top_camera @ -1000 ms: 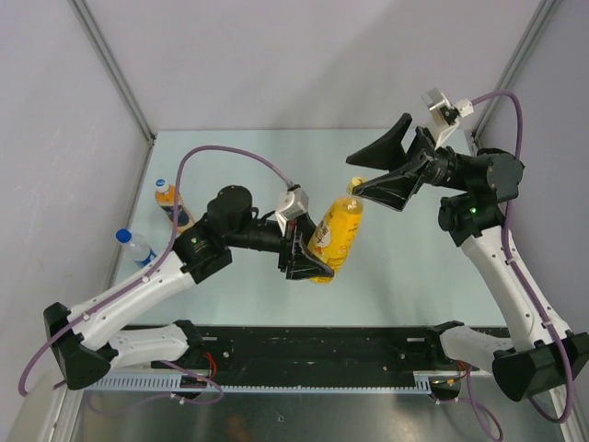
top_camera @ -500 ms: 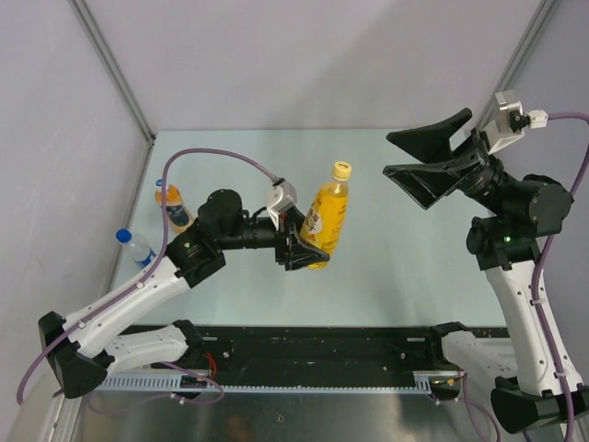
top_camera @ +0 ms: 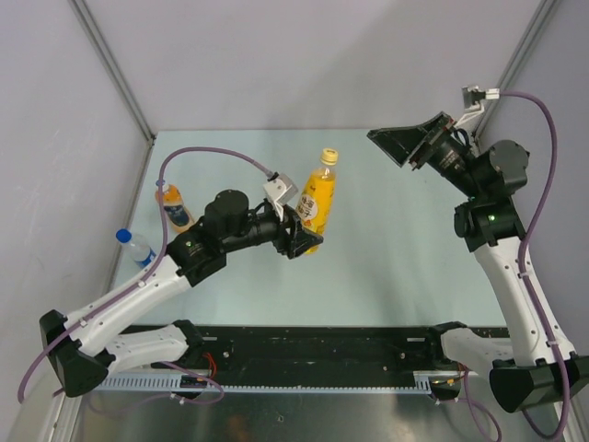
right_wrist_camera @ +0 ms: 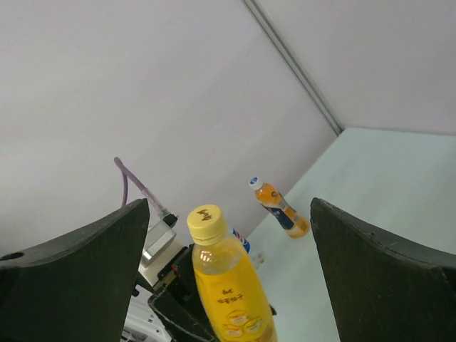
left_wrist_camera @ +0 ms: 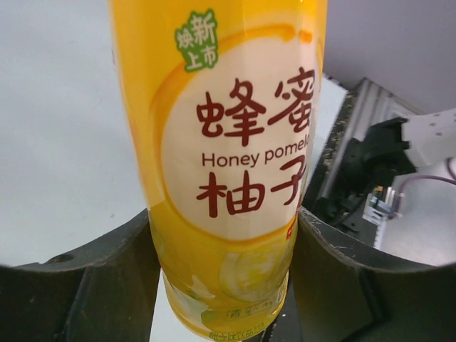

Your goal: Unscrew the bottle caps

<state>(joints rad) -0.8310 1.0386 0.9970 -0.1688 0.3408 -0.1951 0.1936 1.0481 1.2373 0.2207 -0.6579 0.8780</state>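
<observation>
Left gripper [top_camera: 302,236] clamped on the honey pomelo bottle [top_camera: 311,204], cap still on.
Bottle's long axis near upright, yellow cap [top_camera: 329,157] on top; right gripper [top_camera: 398,145], jaws wide apart, well right of that cap, facing it.

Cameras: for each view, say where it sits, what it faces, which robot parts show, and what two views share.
Top external: above, behind the arms, looking down at the table; both arms show.
Left wrist: behind the left gripper, facing the yellow bottle it holds; both fingers show.
Right wrist: behind the open right gripper, facing the bottle's cap; both fingers show.
Shared: yellow bottle.
</observation>
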